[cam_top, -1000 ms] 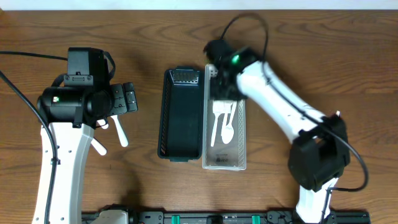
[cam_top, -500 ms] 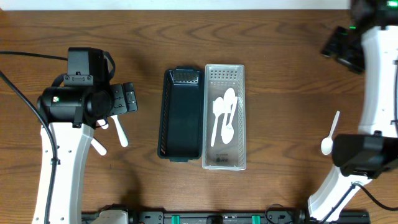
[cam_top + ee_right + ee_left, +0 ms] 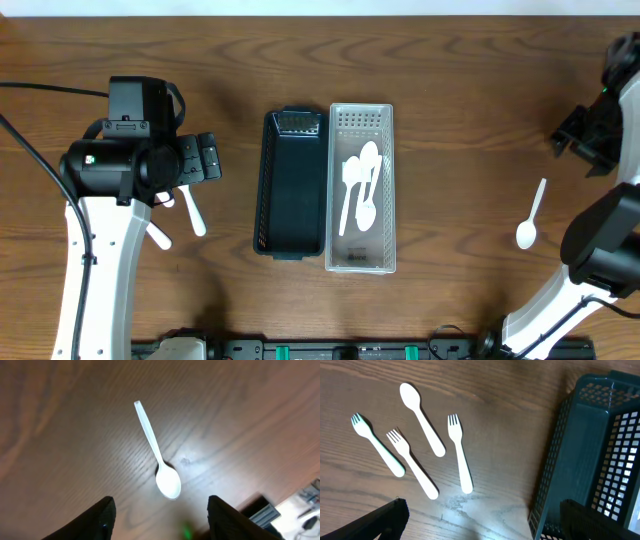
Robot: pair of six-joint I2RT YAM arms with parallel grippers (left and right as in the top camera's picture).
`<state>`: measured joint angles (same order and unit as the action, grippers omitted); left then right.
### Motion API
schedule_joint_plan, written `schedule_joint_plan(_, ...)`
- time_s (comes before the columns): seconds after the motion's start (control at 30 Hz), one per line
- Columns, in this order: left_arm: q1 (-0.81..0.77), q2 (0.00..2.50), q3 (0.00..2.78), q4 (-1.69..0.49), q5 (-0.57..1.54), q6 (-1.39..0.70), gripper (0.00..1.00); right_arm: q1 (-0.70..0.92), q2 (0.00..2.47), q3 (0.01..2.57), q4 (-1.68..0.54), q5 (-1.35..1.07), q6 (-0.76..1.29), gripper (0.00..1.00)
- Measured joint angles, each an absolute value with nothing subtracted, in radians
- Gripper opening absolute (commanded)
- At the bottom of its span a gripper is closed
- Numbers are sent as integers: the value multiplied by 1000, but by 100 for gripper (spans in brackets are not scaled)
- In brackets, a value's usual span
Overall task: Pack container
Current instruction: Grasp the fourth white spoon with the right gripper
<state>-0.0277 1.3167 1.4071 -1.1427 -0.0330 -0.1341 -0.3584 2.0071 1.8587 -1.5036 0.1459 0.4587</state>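
A clear plastic container (image 3: 385, 190) holds several white spoons (image 3: 360, 190). A dark green basket (image 3: 270, 190) stands beside it on the left and shows in the left wrist view (image 3: 600, 450). My left gripper (image 3: 480, 522) is open and empty above the table, near three white forks (image 3: 460, 455) and a white spoon (image 3: 422, 420). My right gripper (image 3: 160, 517) is open and empty above a lone white spoon (image 3: 157, 457), which lies at the table's right (image 3: 530, 215).
The cutlery to the left of the basket (image 3: 190, 212) lies partly under my left arm (image 3: 120, 165). The right arm (image 3: 610, 130) stands at the table's right edge. The table's front edge shows in the right wrist view (image 3: 280, 505).
My right arm has swung from over the clear container to the far right of the table, then down to above the lone spoon. The left arm has not moved.
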Motion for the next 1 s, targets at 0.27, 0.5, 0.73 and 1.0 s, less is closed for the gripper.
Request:
schedule_joint_plan(0.27,-28,1317,1407,-1145,-33,-134,98,-358,2008,1557,-1249,117,404,61)
schedule_joint_plan(0.5,-28,1317,1407,-1145,-33,-134,98,-358,2008,1380,-1115,107,377,61)
schedule_joint_plan(0.73,-28,1317,1407,-1145,-33,-134,98,-358,1991,1277,-1002,99,352,61)
schedule_joint_plan(1.0,-28,1317,1407,-1145,-33,-134,98,-358,1919,1164,-853,55,323,36)
